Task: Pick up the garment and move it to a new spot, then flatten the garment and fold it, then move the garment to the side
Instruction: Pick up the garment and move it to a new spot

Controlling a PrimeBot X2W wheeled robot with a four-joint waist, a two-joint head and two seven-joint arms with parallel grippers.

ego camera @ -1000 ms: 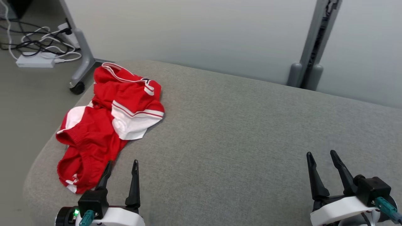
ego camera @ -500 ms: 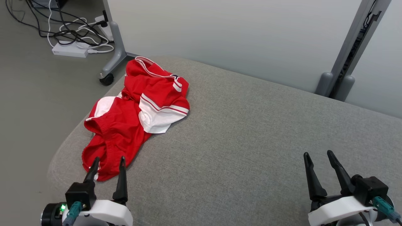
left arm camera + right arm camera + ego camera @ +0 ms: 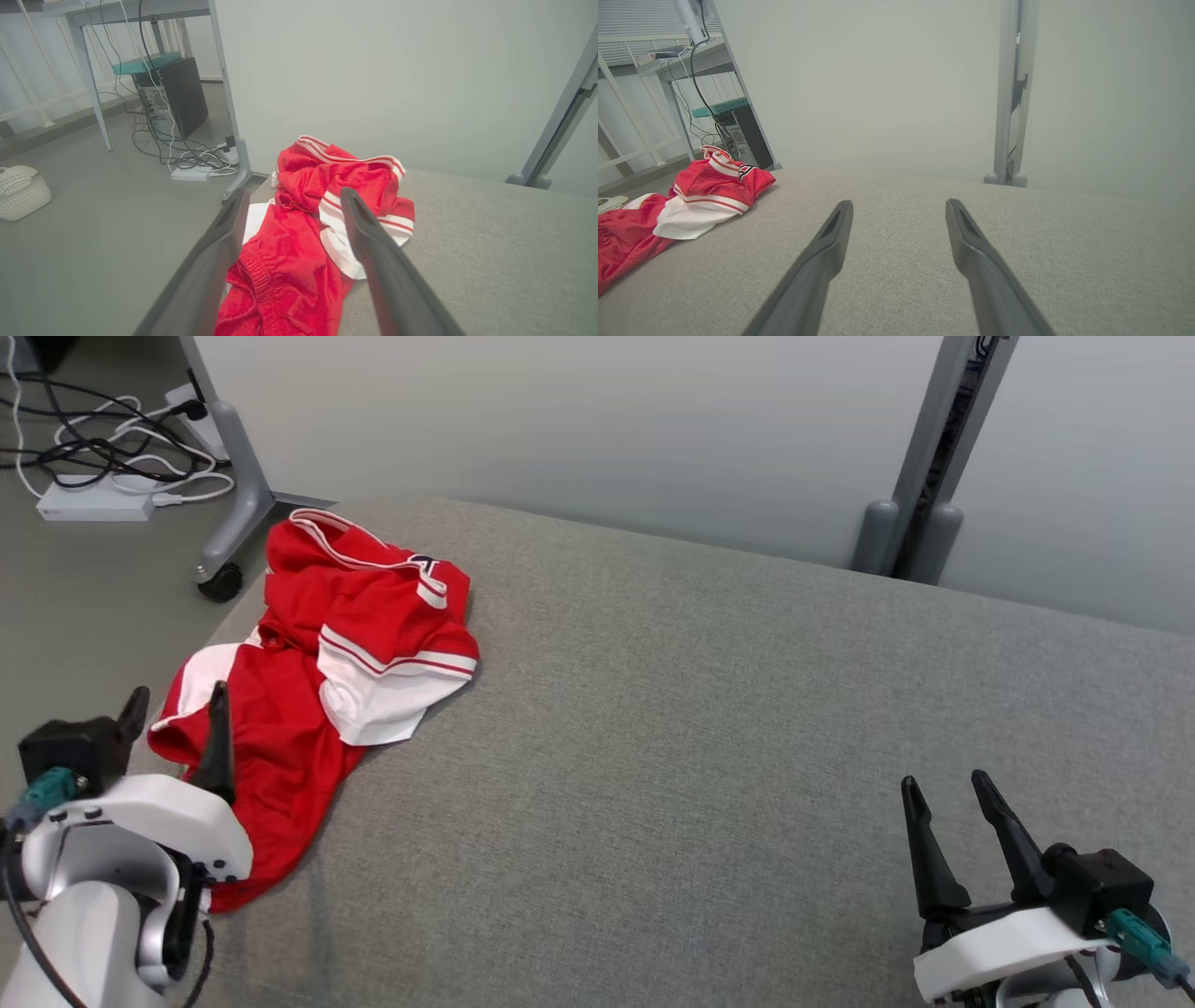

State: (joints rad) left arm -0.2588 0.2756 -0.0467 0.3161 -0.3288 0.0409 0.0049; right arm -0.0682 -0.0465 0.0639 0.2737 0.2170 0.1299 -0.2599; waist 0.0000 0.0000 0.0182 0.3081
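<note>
A crumpled red and white garment (image 3: 317, 653) lies at the left end of a grey padded surface (image 3: 709, 728), reaching its rounded corner. In the left wrist view the garment (image 3: 299, 242) spreads between and beyond my two fingers. My left gripper (image 3: 177, 700) hovers open at the garment's near left edge, nothing between its fingers. Over bare grey fabric at the lower right, my right gripper (image 3: 943, 784) stands open and empty. From the right wrist view the garment (image 3: 686, 205) sits far to the left, well apart from that gripper (image 3: 899, 205).
Left of the surface is floor with a white power strip (image 3: 93, 507) and tangled cables, and a grey wheeled table leg (image 3: 229, 513). A pale wall and a grey post (image 3: 920, 513) stand behind. A white basket (image 3: 21, 191) sits on the floor.
The head camera swung left and then back right. My left arm has lifted and moved left, from the garment's lower hem to its left edge. The right gripper and garment stay put.
</note>
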